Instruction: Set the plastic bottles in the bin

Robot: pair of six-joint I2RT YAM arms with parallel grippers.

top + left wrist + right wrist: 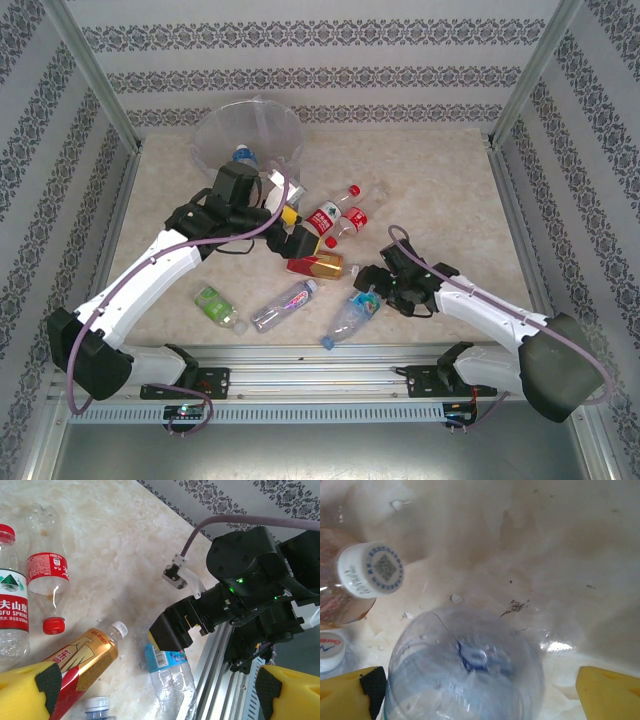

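the blue-labelled bottle [352, 314] lies on the table [450, 180] toward its near edge, well apart from the bin [212, 135]. it looks empty, so probably light, thin-walled and slick, best pinched across its middle. the right gripper [480, 695] stands wide around its base, and the left gripper [157, 690] is wide and empty.

The red-and-white labelled bottle [12, 605] reads "FU SPRING" under large Chinese characters, with "550ml" below. The gold bottle [82, 655] bears red Chinese characters. The blue-labelled bottle [161, 659] carries a barcode. The white cap [370, 570] shows a square code, its rim print too small to read.
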